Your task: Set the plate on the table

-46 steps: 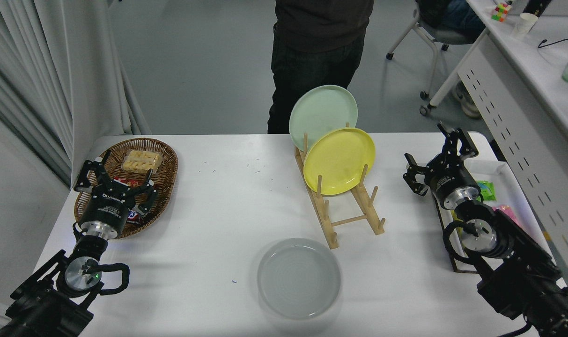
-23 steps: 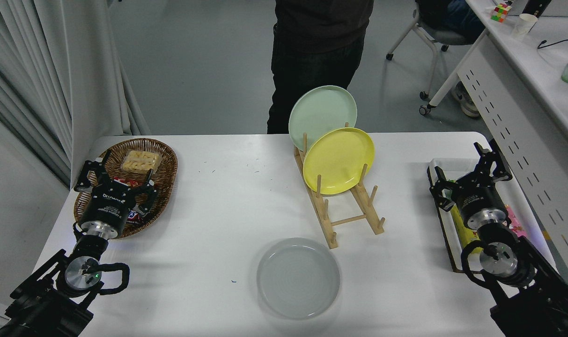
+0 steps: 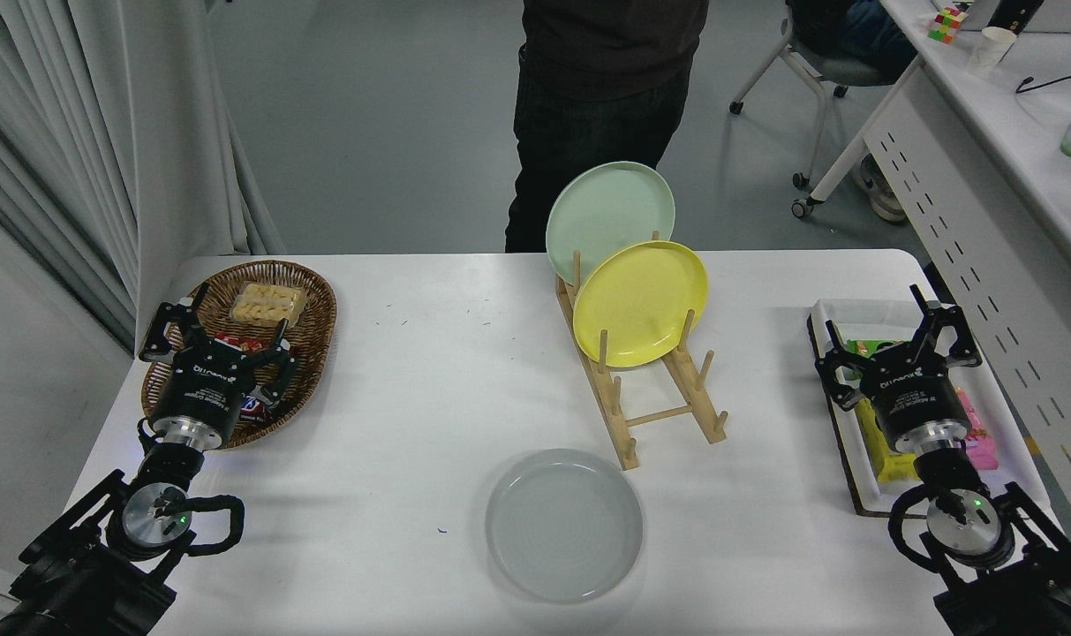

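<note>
The plate [image 3: 563, 525] lies flat on the table [image 3: 429, 397], near the front edge, free of both arms. Right gripper [image 3: 897, 349] hangs wide open and empty over the white tray [image 3: 1012, 442]; left gripper [image 3: 213, 340] sits open by the basket [image 3: 319, 300]. Little risk now: only a stray sweep could nudge it off.

The person in dark clothes [image 3: 601, 106] standing at the far side is being cut off above the chest by the top edge. The round mint-green plate [image 3: 607, 212] is being partly covered by the round yellow plate [image 3: 641, 302]. The right black gripper [image 3: 897, 349] is hiding part of the packets in the white rectangular tray [image 3: 1012, 424], whose print is too small to read.
</note>
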You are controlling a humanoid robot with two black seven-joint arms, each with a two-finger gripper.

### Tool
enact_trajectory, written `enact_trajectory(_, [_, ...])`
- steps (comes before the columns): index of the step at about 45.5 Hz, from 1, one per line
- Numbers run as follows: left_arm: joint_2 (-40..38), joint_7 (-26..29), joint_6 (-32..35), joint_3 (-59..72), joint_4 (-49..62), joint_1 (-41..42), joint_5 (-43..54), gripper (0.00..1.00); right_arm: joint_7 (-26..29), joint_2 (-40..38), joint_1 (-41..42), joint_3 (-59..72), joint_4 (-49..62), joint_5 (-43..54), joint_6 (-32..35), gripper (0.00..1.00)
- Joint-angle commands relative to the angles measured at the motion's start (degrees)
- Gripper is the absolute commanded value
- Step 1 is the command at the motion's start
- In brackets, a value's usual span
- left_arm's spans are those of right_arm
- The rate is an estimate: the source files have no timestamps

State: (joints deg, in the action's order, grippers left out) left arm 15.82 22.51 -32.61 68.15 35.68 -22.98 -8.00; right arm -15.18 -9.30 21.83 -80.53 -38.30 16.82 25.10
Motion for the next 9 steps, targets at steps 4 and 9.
enact_trajectory(4, [0.0,-0.01,0.0,-0.04,0.0,-0.05,0.0,0.98,-0.02,0.51,0.14,0.2,1.12,-0.3,0.57,1.0])
enact_trajectory(9, [0.0,0.08,0.0,0.05,0.0,0.04,0.0,0.98,-0.11,0.43,0.58,0.11,1.12,-0.3,0.48,1.0])
